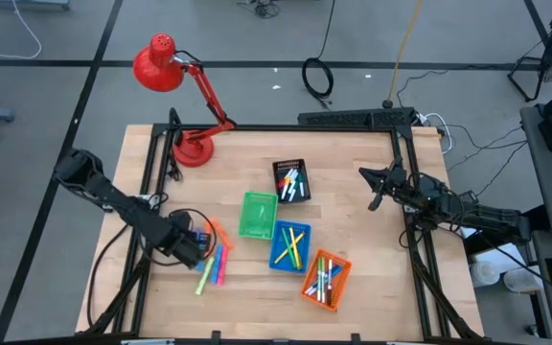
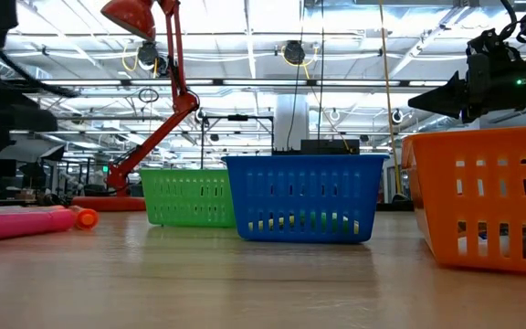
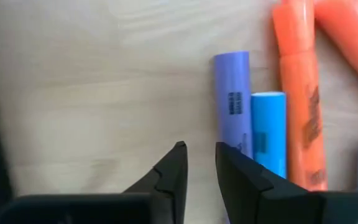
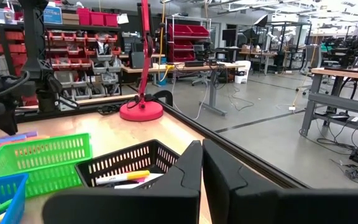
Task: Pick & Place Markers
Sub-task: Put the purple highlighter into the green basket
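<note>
Several loose markers lie flat on the wooden table at the near left, in orange, pink, green and blue. My left gripper is low over the table just left of them. In the left wrist view my left gripper is open by a narrow gap over bare wood, beside a purple marker, a blue marker and an orange marker. Nothing is between its fingers. My right gripper waits shut and empty above the table's right side, and it also shows in its own wrist view.
Four mesh baskets stand mid-table: green, black, blue and orange; the last three hold markers. A red desk lamp stands at the far left. A dark frame runs along the table's edges.
</note>
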Controlling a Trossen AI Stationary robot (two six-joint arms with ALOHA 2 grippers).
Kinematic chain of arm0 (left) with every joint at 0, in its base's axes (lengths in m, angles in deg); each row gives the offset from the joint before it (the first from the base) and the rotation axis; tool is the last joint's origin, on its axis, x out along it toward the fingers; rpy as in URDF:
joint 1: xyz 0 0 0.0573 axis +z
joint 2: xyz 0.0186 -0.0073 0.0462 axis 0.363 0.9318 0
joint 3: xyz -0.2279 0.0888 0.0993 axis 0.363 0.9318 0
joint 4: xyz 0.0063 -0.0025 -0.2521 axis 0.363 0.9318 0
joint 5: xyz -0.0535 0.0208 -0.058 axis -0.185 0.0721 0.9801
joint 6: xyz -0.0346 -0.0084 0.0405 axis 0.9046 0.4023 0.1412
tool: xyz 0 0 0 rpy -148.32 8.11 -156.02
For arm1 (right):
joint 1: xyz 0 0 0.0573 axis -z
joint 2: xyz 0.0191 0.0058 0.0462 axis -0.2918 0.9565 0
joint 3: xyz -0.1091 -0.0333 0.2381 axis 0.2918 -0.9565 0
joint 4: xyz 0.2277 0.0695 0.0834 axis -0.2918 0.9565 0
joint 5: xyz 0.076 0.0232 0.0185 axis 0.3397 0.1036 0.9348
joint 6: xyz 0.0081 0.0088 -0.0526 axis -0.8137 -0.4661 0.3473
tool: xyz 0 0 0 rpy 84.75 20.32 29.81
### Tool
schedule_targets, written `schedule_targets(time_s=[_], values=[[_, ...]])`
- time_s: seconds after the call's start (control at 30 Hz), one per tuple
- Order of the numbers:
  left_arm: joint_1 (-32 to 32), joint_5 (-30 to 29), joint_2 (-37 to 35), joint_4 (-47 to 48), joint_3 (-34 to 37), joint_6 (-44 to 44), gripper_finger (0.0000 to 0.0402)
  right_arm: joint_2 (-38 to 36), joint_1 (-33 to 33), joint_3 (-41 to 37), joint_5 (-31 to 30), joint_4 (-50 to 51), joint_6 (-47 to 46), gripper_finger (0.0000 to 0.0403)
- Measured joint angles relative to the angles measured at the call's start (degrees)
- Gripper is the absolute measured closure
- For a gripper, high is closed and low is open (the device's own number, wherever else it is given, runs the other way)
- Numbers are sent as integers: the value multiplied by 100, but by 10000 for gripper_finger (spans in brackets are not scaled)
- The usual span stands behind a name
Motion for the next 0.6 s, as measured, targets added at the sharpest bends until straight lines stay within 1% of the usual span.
schedule_targets(time_s=[0.1, 0.37, 0.5, 0.6], values=[[107, -27, 0, -175, -2, -262, 314, 0, 0, -1, 0, 0, 0, 403], [291, -267, 0, -289, -2, -547, 314, 0, 1, 0, 0, 0, 0, 403], [383, -443, 0, -813, -2, -952, 314, 0, 0, -2, 0, 0, 0, 403], [465, -684, 0, -1314, -2, -1317, 314, 0, 0, -2, 0, 0, 0, 403]])
